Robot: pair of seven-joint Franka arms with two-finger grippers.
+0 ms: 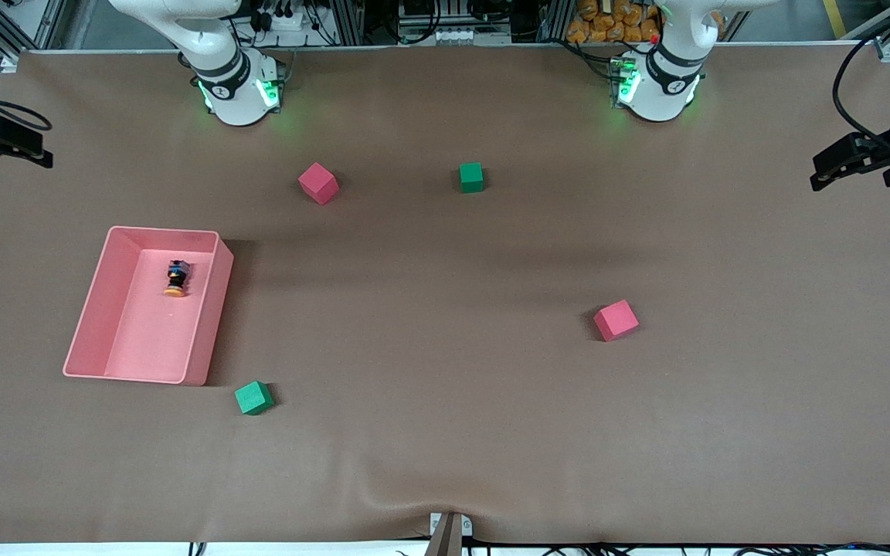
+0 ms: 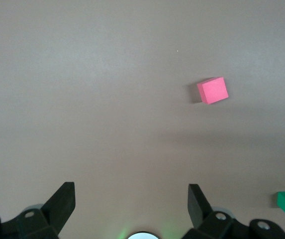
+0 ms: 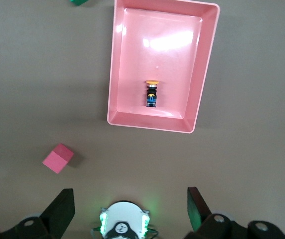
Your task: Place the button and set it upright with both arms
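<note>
The button (image 1: pixel 176 278) lies on its side in the pink tray (image 1: pixel 212 313), toward the right arm's end of the table. Its orange cap points toward the front camera and its black body away from it. The right wrist view looks straight down on the button (image 3: pixel 151 93) and the tray (image 3: pixel 113 64) from high up. My right gripper (image 3: pixel 130 191) is open and empty, raised at the table's edge (image 1: pixel 20 150). Also open and empty, my left gripper (image 2: pixel 131 188) is raised at the other end (image 1: pixel 827 170), over bare table.
One red cube (image 1: pixel 317 183) and one green cube (image 1: pixel 471 177) sit near the arm bases. Another red cube (image 1: pixel 616 320) lies toward the left arm's end. A green cube (image 1: pixel 253 398) rests beside the tray's near corner.
</note>
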